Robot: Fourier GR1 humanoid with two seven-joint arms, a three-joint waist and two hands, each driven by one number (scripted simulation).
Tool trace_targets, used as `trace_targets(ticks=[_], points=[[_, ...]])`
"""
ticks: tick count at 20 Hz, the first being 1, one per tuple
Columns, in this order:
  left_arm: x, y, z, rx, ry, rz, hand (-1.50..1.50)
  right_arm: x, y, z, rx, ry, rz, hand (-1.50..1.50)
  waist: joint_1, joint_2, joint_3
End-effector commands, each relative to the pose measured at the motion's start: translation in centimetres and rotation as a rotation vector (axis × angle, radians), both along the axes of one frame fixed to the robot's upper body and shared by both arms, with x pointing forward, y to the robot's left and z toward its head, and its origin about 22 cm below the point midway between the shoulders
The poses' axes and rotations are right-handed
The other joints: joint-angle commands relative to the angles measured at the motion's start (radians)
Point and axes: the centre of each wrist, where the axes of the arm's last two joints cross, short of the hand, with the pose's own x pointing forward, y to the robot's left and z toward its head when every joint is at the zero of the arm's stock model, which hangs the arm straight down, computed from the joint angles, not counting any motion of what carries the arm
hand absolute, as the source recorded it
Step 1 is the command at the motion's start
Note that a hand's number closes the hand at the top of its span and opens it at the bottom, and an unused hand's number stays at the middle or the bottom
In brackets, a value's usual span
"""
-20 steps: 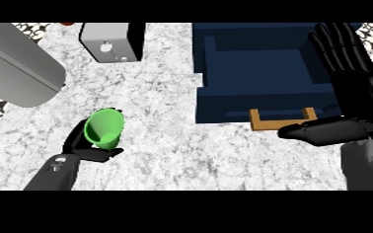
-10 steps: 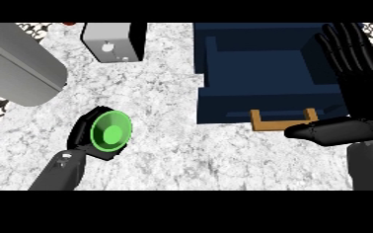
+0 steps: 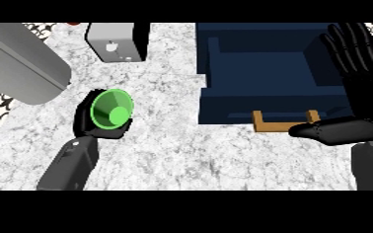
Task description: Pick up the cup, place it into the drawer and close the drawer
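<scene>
A green cup (image 3: 111, 109) sits in my left hand (image 3: 92, 126) at the left of the head view, its mouth turned up toward me. The black fingers curl round the cup's sides and hide most of its outer wall. The dark blue drawer (image 3: 271, 74) stands pulled open at the upper right, with a wooden handle (image 3: 285, 121) on its front. My right hand (image 3: 351, 64) shows at the right edge beside the drawer, fingers straight and pointing up, thumb lying near the handle, holding nothing.
A grey cylinder (image 3: 29, 64) lies across the upper left. A grey box-shaped appliance (image 3: 116, 41) stands at the top, left of the drawer. The marble counter (image 3: 178, 153) stretches between my hands.
My left hand has lifted the cup and carried it a little up and right, tipping it so the mouth faces upward. The right hand has stayed still.
</scene>
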Motion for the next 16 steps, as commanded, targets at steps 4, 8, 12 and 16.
trace_targets(ticks=[4, 8, 12, 16], points=[[5.3, -4.4, 6.2, 0.000, -0.162, -0.073, 1.50, -1.3, -1.0, -0.8, -0.021, 0.017, -0.004, -1.50, 0.013, -0.009, 0.003], [8.0, -7.2, 11.4, 0.020, -0.185, -0.149, 1.50, -0.3, -1.1, -0.1, -0.014, 0.008, -0.019, -1.50, 0.020, -0.010, 0.003], [9.0, -11.9, 16.3, 0.064, -0.199, -0.225, 1.50, -0.7, -0.5, -2.0, -0.016, 0.016, -0.039, -1.50, 0.027, -0.014, 0.004], [10.1, -15.9, 21.6, 0.085, -0.205, -0.211, 1.50, -0.7, -0.1, -1.8, -0.007, 0.016, -0.039, -1.50, 0.008, -0.009, 0.003]])
